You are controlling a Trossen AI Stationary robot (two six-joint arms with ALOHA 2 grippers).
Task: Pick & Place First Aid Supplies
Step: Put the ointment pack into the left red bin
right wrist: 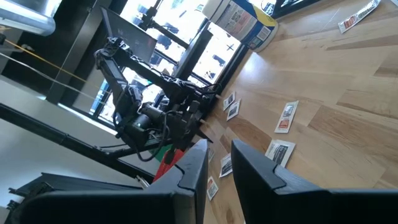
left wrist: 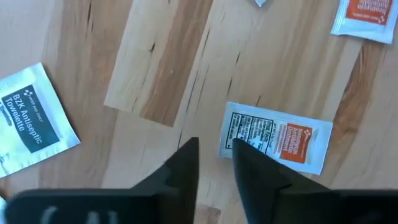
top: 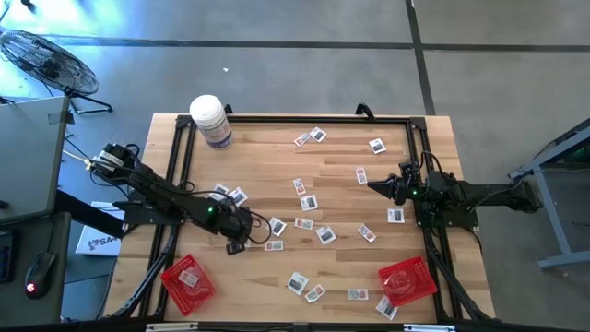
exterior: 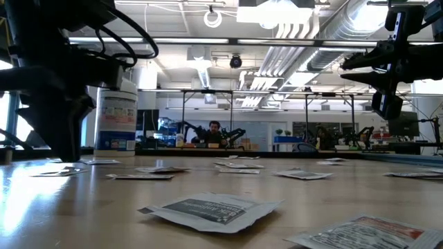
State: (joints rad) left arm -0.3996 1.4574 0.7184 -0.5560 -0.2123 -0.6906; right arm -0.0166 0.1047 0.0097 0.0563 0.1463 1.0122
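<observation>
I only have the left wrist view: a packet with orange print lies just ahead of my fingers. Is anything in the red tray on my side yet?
Observer: Yes. In the high view, one white packet lies in the left red tray, near the table's near-left corner.
Operator: Where is the right arm?
Observer: The right gripper hangs above the table's right side. Its fingers are apart and hold nothing.
Operator: Is the bottle close to me?
Observer: No. The white bottle stands upright at the far-left corner, well away from the left gripper.
</observation>
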